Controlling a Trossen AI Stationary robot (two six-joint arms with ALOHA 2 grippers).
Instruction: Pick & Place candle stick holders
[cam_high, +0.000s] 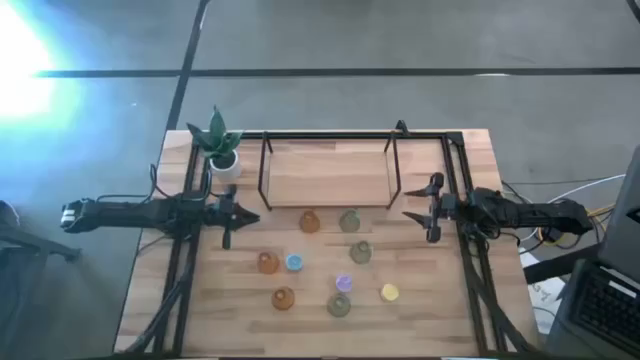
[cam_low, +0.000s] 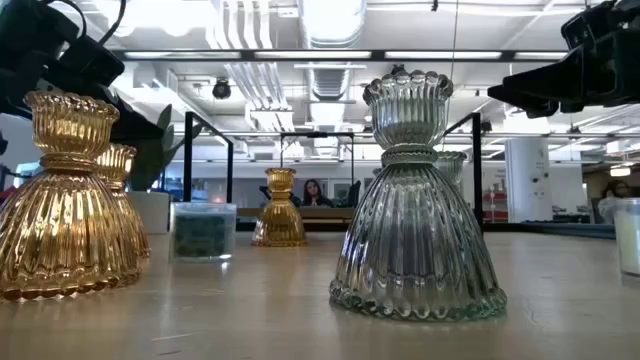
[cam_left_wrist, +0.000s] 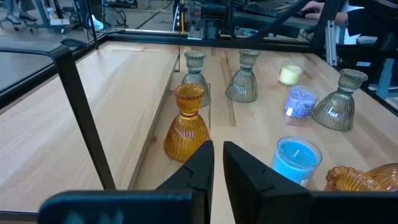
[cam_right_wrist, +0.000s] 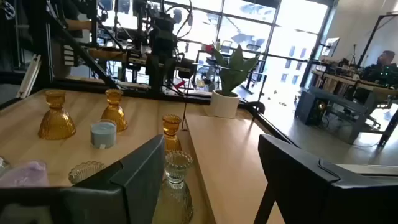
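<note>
Six small glass candle stick holders and three candles stand upright on their bases on the wooden table (cam_high: 430, 300). They are amber (cam_high: 309, 222) (cam_high: 267, 263) (cam_high: 283, 298), olive (cam_high: 349, 220) (cam_high: 360, 252) (cam_high: 339, 306), blue (cam_high: 294, 263), purple (cam_high: 343, 284) and yellow (cam_high: 389, 292). My left gripper (cam_high: 250, 218) hovers left of them with its fingers (cam_left_wrist: 200, 168) all but closed and empty; the nearest amber holder (cam_left_wrist: 186, 124) is just ahead. My right gripper (cam_high: 408, 214) hovers right of them, partly open (cam_right_wrist: 211, 143) and empty, facing an olive holder (cam_right_wrist: 173, 186).
A raised wooden shelf (cam_high: 325, 175) in a black metal frame (cam_high: 263, 170) stands at the far middle. A white-potted green plant (cam_high: 218, 150) is at the far left. Black rails (cam_high: 185, 270) (cam_high: 470, 270) run along both table sides. Bare wood lies between each gripper and the holders.
</note>
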